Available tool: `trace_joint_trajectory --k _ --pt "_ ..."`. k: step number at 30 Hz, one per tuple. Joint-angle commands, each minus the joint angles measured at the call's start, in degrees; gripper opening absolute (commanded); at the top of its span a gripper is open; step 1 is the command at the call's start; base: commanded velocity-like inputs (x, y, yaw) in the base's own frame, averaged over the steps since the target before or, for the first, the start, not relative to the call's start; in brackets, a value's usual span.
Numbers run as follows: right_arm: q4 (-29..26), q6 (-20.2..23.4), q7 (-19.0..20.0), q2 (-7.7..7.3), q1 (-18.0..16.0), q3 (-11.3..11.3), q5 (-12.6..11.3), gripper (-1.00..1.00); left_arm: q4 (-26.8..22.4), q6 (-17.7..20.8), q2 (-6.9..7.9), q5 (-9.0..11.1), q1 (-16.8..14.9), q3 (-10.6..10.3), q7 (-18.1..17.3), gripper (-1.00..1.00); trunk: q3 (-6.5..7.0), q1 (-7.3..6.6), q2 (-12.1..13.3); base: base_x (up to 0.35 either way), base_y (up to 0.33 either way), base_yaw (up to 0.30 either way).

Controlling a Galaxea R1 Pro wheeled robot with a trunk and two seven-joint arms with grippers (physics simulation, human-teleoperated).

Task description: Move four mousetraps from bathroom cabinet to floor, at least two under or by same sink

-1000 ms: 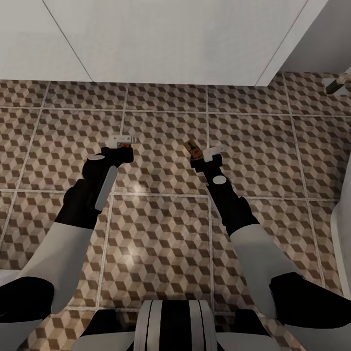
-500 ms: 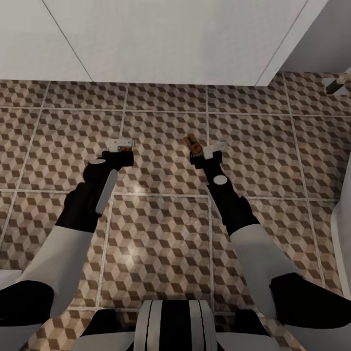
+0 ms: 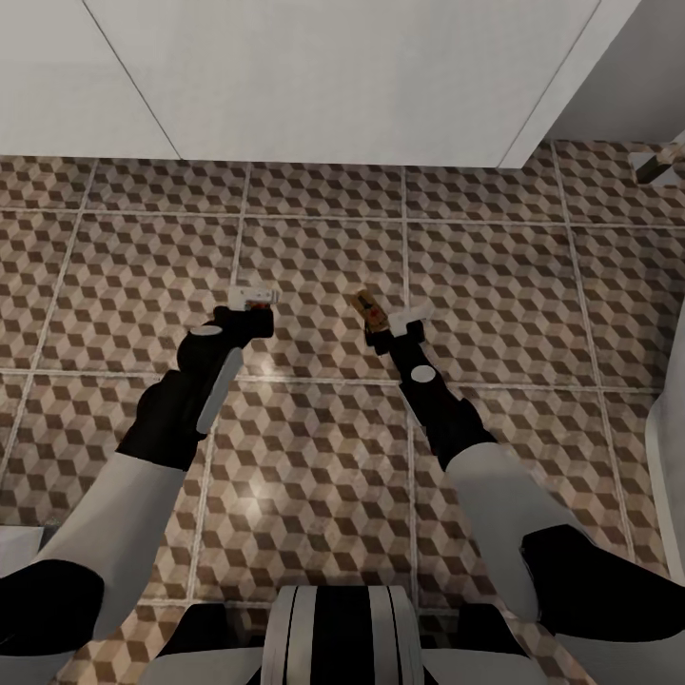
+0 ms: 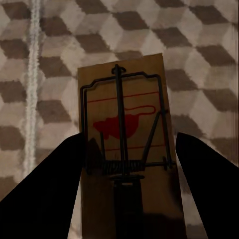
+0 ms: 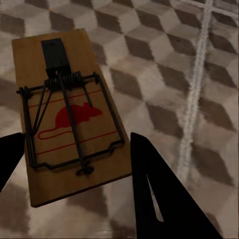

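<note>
- Two grippers hang low over the cube-patterned bathroom floor (image 3: 314,447), each clamped on a mousetrap.
- Left gripper (image 3: 252,303) grips one mousetrap (image 4: 127,149) between its dark fingers (image 4: 47,189), board tilted off the tiles.
- Right gripper (image 3: 395,323) pinches the other mousetrap (image 5: 67,114) by its end.
- Beyond them, the white vanity (image 3: 333,86) carrying the sink rises near both traps.
- Risk, as I judge it: releasing from this tilt could let a board flip or skid away from the sink.
</note>
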Motion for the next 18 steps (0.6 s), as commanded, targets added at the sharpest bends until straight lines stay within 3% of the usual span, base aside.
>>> trace_joint_trajectory --k 1,7,11,18 --pt "1.6 -0.7 -0.2 0.0 -0.1 0.0 0.3 -1.0 -1.6 0.2 0.03 0.6 0.1 -0.3 0.5 -1.0 -0.03 -0.01 0.0 0.0 0.0 0.0" --pt "7.2 -0.9 -0.2 0.0 -0.9 -0.1 0.3 -1.0 -5.2 0.2 0.03 0.6 0.2 -0.4 0.4 -1.0 -0.03 -0.01 0.0 0.0 0.0 0.0" --pt "11.2 -1.0 -0.3 0.0 -4.3 -0.1 0.3 -1.0 -6.9 0.3 0.03 0.6 0.8 -0.4 0.4 -1.0 -0.03 -0.01 0.0 0.0 0.0 0.0" --pt "11.7 -1.8 -0.3 0.0 -6.0 -0.1 0.3 -1.0 -7.8 0.3 0.03 0.6 3.0 -0.4 0.4 -1.0 -0.03 -0.01 0.0 0.0 0.0 0.0"
